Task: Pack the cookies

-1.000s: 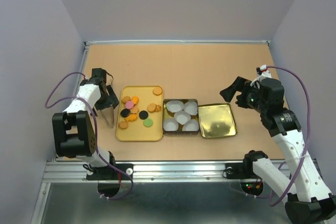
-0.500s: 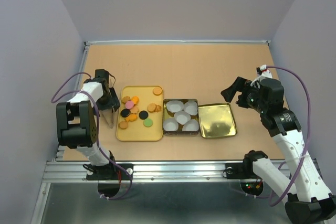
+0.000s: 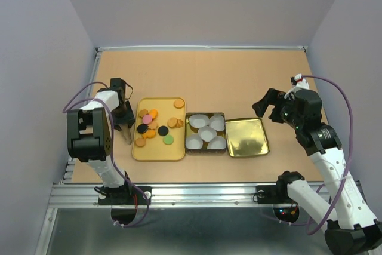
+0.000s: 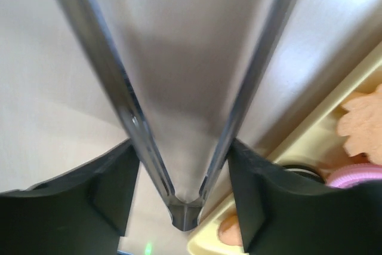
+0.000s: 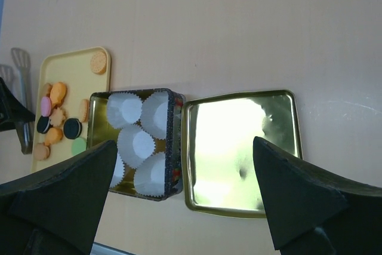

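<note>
Left wrist: silver metal tongs (image 4: 125, 111) cut off at top edge; pink round cookie (image 4: 358, 176), orange scalloped cookie (image 4: 365, 120) cropped at right edge; left gripper (image 4: 182, 198) contact with tongs indeterminate

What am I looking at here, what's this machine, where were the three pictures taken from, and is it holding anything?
These are two robot arms bolted at a table's near edge, each ending in a two-finger gripper. The wide picture looks down from above and behind them. The other two come from small cameras on each wrist, so the dark shapes at their edges are the fingers themselves. On the table lie a yellow tray with loose cookies, mostly orange, an open tin holding five white paper cups, and a gold lid beside it. The left gripper is closing around metal tongs just left of the tray. The right gripper hangs open above the table, holding nothing.
</note>
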Action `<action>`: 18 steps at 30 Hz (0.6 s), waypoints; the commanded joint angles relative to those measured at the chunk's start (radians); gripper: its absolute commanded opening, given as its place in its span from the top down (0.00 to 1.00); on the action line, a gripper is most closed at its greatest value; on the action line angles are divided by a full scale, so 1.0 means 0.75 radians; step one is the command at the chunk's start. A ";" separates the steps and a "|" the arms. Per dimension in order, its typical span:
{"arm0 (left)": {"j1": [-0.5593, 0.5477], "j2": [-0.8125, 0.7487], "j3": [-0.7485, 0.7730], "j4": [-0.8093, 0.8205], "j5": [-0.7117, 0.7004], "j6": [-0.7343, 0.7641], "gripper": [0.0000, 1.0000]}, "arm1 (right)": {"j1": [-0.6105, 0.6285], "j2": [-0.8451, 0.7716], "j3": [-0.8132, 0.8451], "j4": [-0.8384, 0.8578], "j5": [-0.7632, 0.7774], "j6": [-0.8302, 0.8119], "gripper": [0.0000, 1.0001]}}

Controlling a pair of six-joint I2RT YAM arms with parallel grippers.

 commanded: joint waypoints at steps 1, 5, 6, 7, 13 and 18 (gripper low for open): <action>-0.002 0.033 -0.012 0.007 -0.006 0.013 0.44 | 0.014 -0.014 -0.005 0.015 0.036 -0.037 0.00; -0.002 -0.057 -0.004 -0.005 0.013 0.017 0.46 | 0.014 0.005 0.014 0.015 0.044 -0.043 0.00; -0.002 -0.107 0.008 -0.018 0.021 0.015 0.46 | 0.014 0.007 0.020 0.017 0.040 -0.047 0.00; -0.002 -0.130 0.019 -0.026 0.023 0.017 0.46 | 0.014 0.013 0.026 0.019 0.026 -0.051 0.00; -0.006 -0.273 0.192 -0.157 0.015 0.029 0.55 | 0.024 0.111 0.138 0.072 -0.134 -0.075 0.00; -0.067 -0.416 0.311 -0.212 0.057 0.021 0.59 | 0.024 0.303 0.328 0.158 -0.414 -0.008 0.00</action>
